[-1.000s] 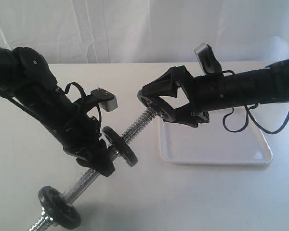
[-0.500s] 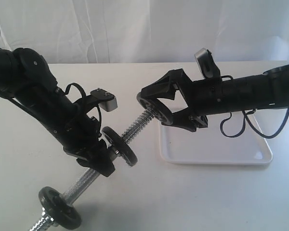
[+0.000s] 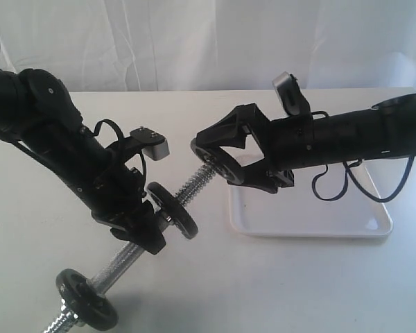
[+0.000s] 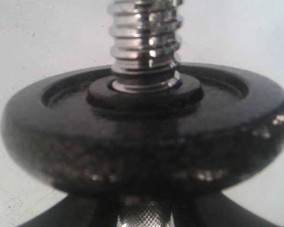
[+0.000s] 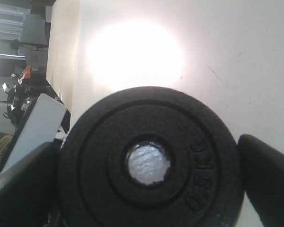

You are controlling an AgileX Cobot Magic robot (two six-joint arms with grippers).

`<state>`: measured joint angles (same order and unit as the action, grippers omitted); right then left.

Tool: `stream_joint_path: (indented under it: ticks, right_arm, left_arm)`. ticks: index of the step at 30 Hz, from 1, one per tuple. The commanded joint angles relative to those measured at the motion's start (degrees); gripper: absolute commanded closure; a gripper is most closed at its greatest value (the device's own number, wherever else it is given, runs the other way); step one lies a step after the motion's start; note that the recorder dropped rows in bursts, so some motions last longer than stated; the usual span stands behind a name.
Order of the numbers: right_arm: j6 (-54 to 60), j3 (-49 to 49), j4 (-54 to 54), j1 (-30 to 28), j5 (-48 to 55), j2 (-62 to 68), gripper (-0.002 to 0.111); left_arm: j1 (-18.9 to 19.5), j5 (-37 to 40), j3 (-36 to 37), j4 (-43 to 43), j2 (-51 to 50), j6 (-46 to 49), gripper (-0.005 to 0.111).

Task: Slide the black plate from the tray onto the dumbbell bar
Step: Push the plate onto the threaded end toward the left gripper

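Note:
My right gripper (image 3: 212, 157) is shut on the black plate (image 3: 220, 167), held on edge above the table to the left of the white tray (image 3: 319, 211). The plate (image 5: 149, 163) sits between the two dark fingers (image 5: 270, 177). The silver end face of the dumbbell bar (image 5: 148, 164) fills its centre hole. My left gripper (image 3: 144, 232) is shut on the bar (image 3: 193, 183), which slants up to the right so that its threaded tip meets the plate. In the left wrist view a black disc (image 4: 146, 137) rides on the thread (image 4: 144, 42) just beyond the jaws.
A second black disc (image 3: 172, 210) sits on the bar close to my left gripper, and a third (image 3: 87, 309) is near its lower end by the table's front edge. A cable (image 3: 340, 184) loops under the right arm over the tray. A white curtain hangs behind.
My right gripper has carried the black plate a little to the left, closing onto the bar's threaded tip. The left arm and the bar have stayed still.

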<state>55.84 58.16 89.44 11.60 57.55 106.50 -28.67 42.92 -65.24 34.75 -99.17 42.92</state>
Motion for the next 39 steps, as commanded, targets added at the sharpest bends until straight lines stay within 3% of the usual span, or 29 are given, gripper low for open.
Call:
stream_joint_path:
  ticks: [1,39]
  right_arm:
    - [0.94,-0.12,2.45,1.68,2.48,-0.65,0.108]
    - [0.41,-0.2,2.21,7.35,3.58,-0.16,0.108]
  left_arm:
    - [-0.12,2.68,-1.37,18.7,2.71,-0.61,0.107]
    - [-0.12,1.81,-1.37,18.77,3.72,-0.13,0.107]
